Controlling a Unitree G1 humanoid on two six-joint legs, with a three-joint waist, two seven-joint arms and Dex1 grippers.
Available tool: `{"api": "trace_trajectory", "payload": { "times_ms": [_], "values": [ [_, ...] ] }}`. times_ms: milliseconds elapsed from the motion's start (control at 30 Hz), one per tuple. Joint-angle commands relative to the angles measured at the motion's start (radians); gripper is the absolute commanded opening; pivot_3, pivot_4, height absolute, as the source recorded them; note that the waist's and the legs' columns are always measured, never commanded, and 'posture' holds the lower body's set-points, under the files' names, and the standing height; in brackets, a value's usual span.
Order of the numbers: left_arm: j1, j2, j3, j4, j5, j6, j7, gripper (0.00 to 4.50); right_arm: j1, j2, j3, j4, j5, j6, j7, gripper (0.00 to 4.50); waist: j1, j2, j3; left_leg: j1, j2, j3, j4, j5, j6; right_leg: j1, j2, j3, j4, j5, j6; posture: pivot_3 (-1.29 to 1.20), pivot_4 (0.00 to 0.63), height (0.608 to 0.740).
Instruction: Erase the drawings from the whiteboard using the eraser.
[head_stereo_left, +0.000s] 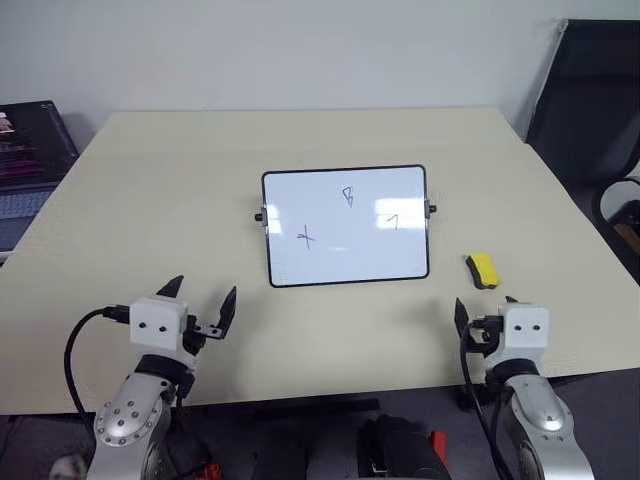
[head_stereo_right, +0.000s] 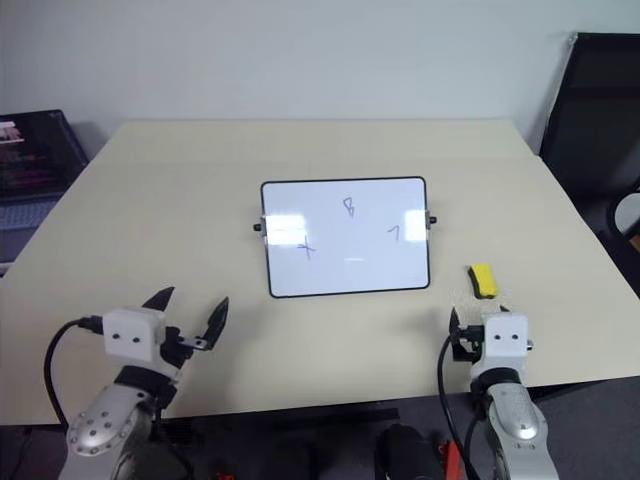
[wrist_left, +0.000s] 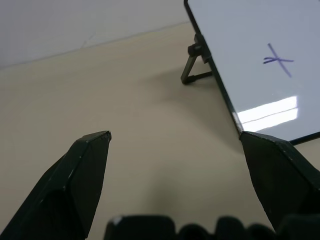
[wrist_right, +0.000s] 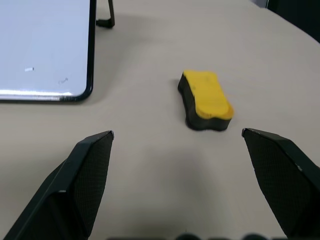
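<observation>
Starting nearest us, we find the right gripper (head_stereo_left: 483, 318) and left gripper (head_stereo_left: 203, 302) both hovering over the near edge of the surface (head_stereo_left: 150, 190) with jaws spread and empty. The eraser (head_stereo_left: 483, 269) lies flat just ahead of the right gripper, its long axis running roughly away from us, so we judge the right arm nearer. Farther back stands the whiteboard (head_stereo_left: 346, 226), its drawings (head_stereo_left: 306, 237) unerased.
</observation>
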Motion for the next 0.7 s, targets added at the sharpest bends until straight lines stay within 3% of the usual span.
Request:
{"api": "trace_trajectory", "payload": {
  "times_ms": [33,700],
  "values": [
    [0.02,-0.008,0.003,-0.064,-0.011,-0.002,0.005,4.5,0.008,-0.019,-0.013,-0.053,0.013,0.008,0.019,4.48,-0.001,0.0,0.0,0.0,0.0,0.0,0.0,0.0,0.0,0.0,0.0,0.0,0.0,0.0,0.0,0.0,0.15,0.74],
    [-0.119,-0.033,-0.105,0.003,0.045,-0.02,0.033,4.5,-0.1,-0.067,-0.147,0.11,0.061,-0.068,0.038,4.48,-0.004,0.0,0.0,0.0,-0.001,0.001,-0.001,0.0,0.0,0.0,0.002,0.0,0.0,0.0,0.0,0.0,0.15,0.74]
  ]
}}
